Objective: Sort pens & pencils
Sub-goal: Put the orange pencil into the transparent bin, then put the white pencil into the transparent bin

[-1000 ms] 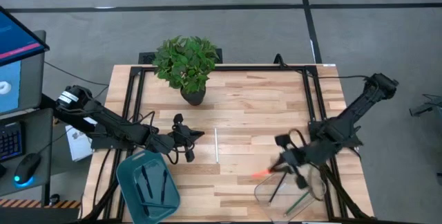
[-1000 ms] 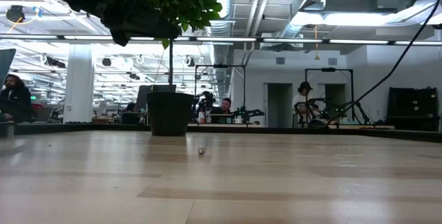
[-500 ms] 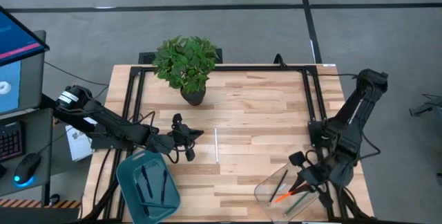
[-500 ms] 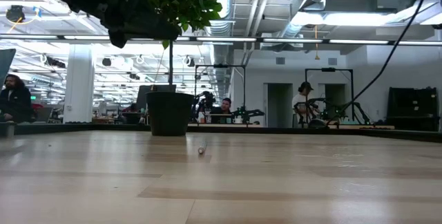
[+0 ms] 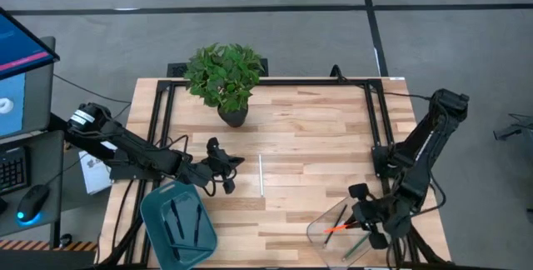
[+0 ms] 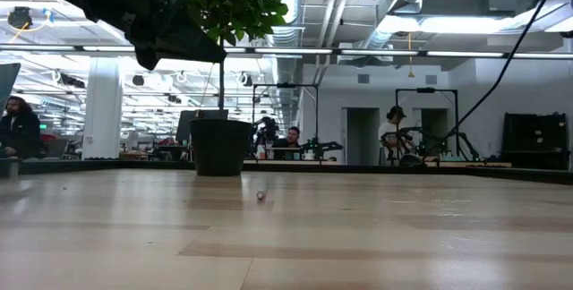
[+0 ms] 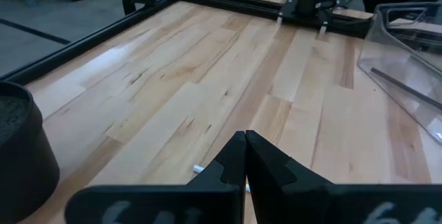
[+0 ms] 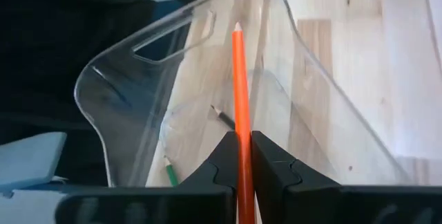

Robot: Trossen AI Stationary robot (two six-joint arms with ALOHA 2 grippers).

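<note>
The right gripper (image 8: 241, 156) grips the orange pencil (image 8: 239, 89) above the clear tray (image 5: 321, 230) at the near right. The left gripper (image 7: 245, 156) is closed and empty, beside the white pen (image 5: 261, 175) mid-surface.

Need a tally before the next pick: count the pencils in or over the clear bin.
3: the orange pencil pinched by the right gripper above the clear bin, plus a dark one and a green one lying inside. Others may be hidden.
</note>
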